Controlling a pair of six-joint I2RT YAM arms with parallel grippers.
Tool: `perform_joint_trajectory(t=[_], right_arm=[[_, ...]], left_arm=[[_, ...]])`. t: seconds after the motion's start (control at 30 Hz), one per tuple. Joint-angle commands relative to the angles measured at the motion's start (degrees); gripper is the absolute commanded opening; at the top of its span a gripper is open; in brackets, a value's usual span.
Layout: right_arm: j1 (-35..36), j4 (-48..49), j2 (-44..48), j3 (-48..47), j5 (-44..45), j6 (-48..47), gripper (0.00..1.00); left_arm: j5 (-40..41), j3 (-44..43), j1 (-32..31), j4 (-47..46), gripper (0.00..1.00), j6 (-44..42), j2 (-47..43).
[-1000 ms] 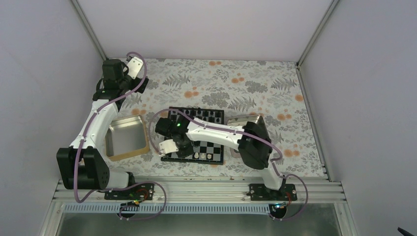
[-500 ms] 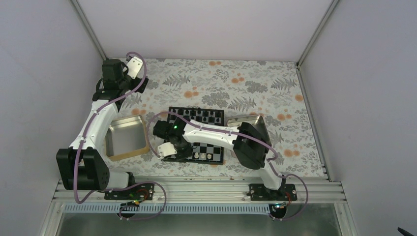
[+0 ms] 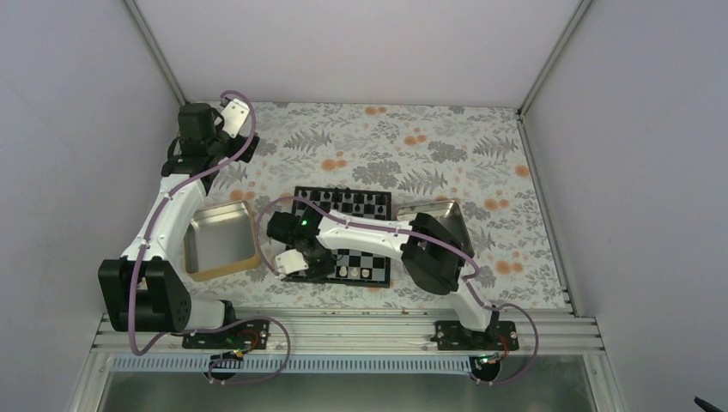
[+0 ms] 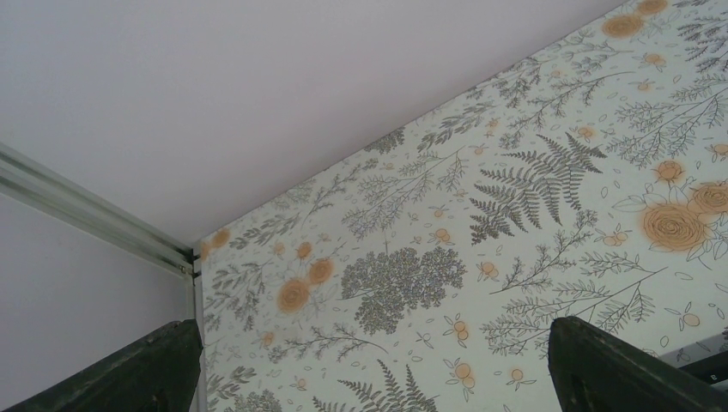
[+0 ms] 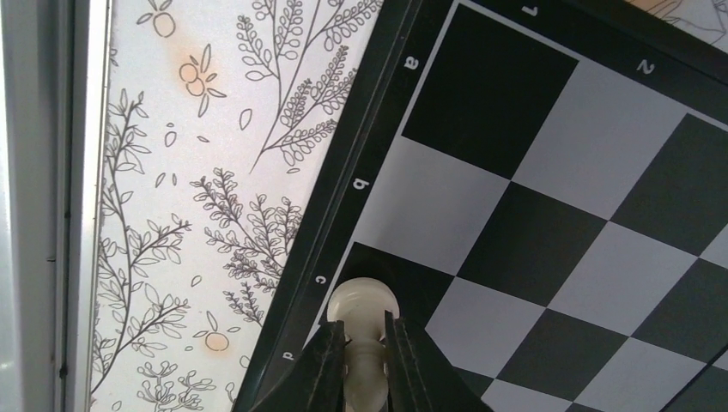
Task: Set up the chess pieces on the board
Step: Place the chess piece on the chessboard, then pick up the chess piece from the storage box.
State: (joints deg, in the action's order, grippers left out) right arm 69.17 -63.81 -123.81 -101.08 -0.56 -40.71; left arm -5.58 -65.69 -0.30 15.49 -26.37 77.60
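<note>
I am pinching a tiny cream chess piece [image 5: 365, 305] between the closed fingers of my right pincer [image 5: 365, 356]. I am holding it over the c-file edge square of the black-and-silver chequered board [image 5: 446, 206], probably lining up its home square.

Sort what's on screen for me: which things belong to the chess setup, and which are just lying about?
In the job: board; white piece pinched in the right end effector; white pieces on the near row.
Lying about: left metal tray; right metal tray, partly hidden; floral cloth.
</note>
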Motion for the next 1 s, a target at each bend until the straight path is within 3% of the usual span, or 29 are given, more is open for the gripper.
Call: perform_joint_trajectory(t=[0.0, 0.33, 0.57, 0.67, 0.8, 0.97], right_arm=[[-0.78, 1.38, -0.25, -1.08, 0.14, -0.61, 0.17], [-1.41, 0.88, 2.23, -2.09, 1.51, 0.11, 0.26], [-5.49, -4.78, 14.3, -4.13, -5.59, 1.07, 0.31], [-11.97, -5.48, 22.14, -1.93, -7.51, 1.93, 0.33], [-24.46, -3.09, 32.15, 7.28, -3.46, 3.22, 0.34], [-37.23, 0.34, 37.84, 16.87, -2.55, 4.12, 0.35]], left_arm=[[-0.42, 0.32, -0.22, -0.66, 1.0, -0.22, -1.13], [-0.4, 0.45, -0.17, -0.81, 1.0, -0.26, -1.49], [-0.88, 0.54, -0.12, -0.58, 1.0, -0.08, -1.9], [-1.61, 0.49, 0.17, -0.57, 1.0, 0.09, -2.41], [-1.11, 0.32, 0.3, -0.67, 1.0, 0.0, -1.69], [-0.55, 0.32, 0.3, -1.25, 1.0, 0.27, -1.33]])
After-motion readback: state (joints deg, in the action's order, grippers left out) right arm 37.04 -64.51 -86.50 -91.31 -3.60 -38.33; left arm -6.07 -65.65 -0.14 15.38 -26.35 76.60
